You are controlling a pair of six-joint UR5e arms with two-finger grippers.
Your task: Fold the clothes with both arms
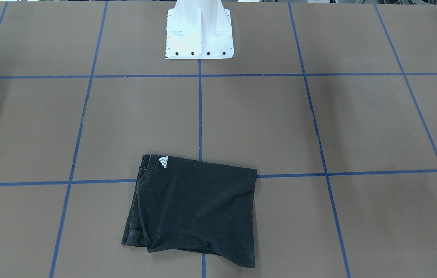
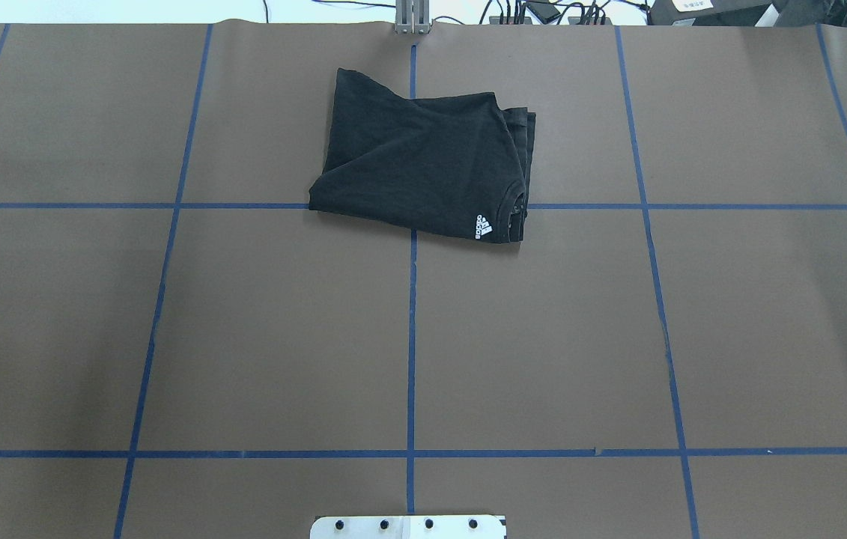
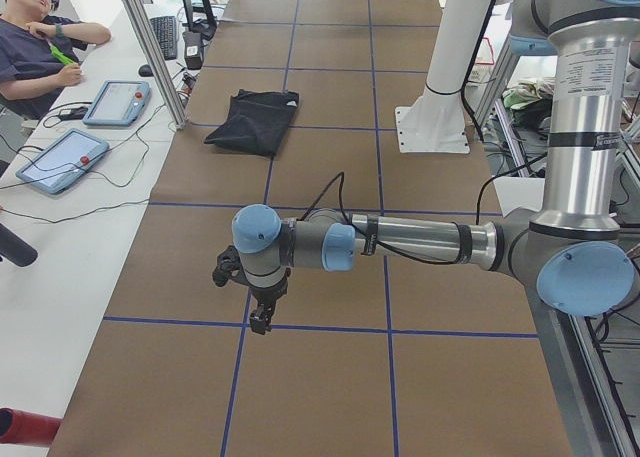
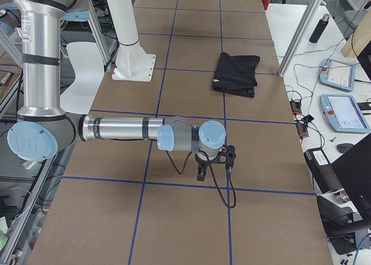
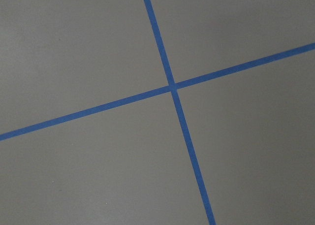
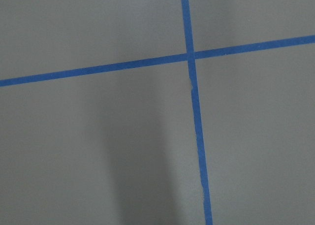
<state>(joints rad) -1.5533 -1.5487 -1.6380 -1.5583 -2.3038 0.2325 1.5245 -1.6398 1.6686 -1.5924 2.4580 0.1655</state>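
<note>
The black T-shirt lies folded into a rough rectangle on the brown table, far from the robot's base, near the centre line. Its white three-stripe logo faces up; the front graphic is hidden. It also shows in the overhead view and in both side views. My left gripper hangs low over the table, far from the shirt. My right gripper hangs likewise at the other end. Both show only in the side views, so I cannot tell whether they are open or shut. Both wrist views show only table and blue tape.
The white pedestal base stands at the robot's edge of the table. Blue tape lines grid the brown surface. A seated person and teach pendants are at a side bench beyond the table's far edge.
</note>
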